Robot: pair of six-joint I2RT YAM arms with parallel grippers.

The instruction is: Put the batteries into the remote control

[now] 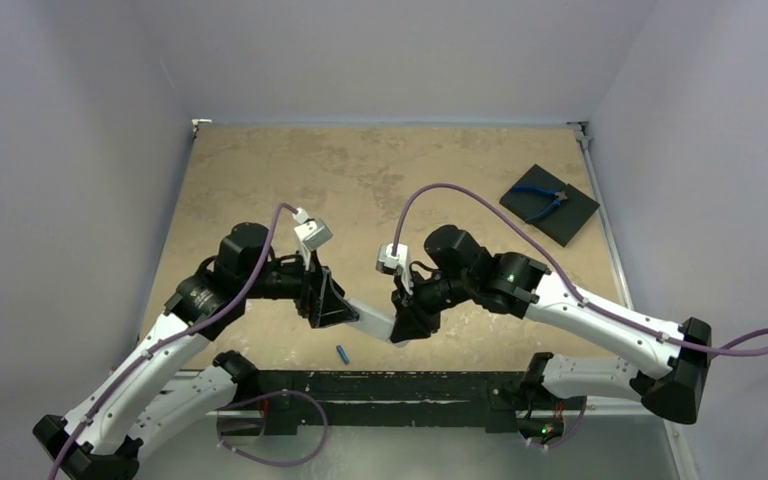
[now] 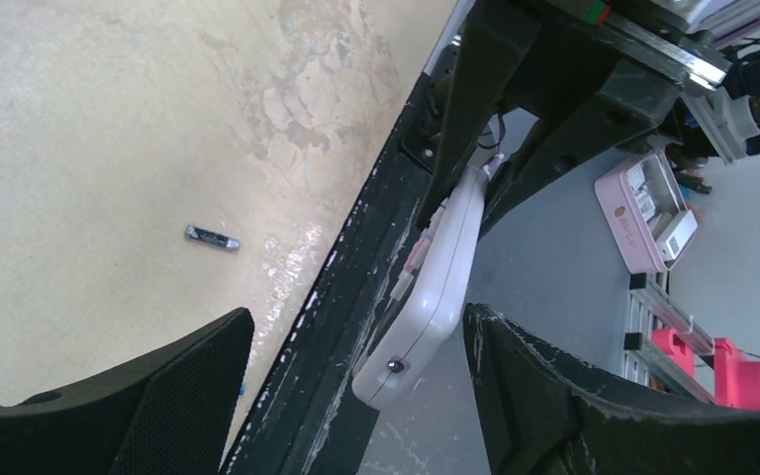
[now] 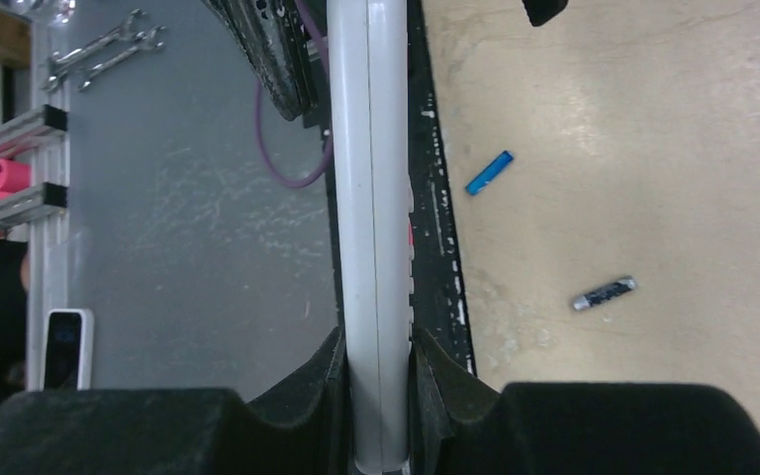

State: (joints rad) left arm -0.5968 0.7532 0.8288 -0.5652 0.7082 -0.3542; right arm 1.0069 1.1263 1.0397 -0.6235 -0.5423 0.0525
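While the right gripper (image 3: 378, 361) is clamping the remote control (image 3: 371, 198) edge-on over the near edge of the table (image 3: 653, 99), the left gripper (image 2: 358, 322) is hanging wide open astride its far end, gripping nothing. Items outstanding: blue battery (image 3: 489, 172) and dark battery (image 3: 604, 294) are lying loose on it; neither is loaded yet.

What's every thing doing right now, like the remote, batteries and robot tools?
remote control: in the air, edge-on, gripped by right tool.
right tool: shut on remote control.
left tool: open around remote control, not gripping.
blue battery: lying loose on table.
dark battery: lying loose on table.
pliers: lying on black pad.
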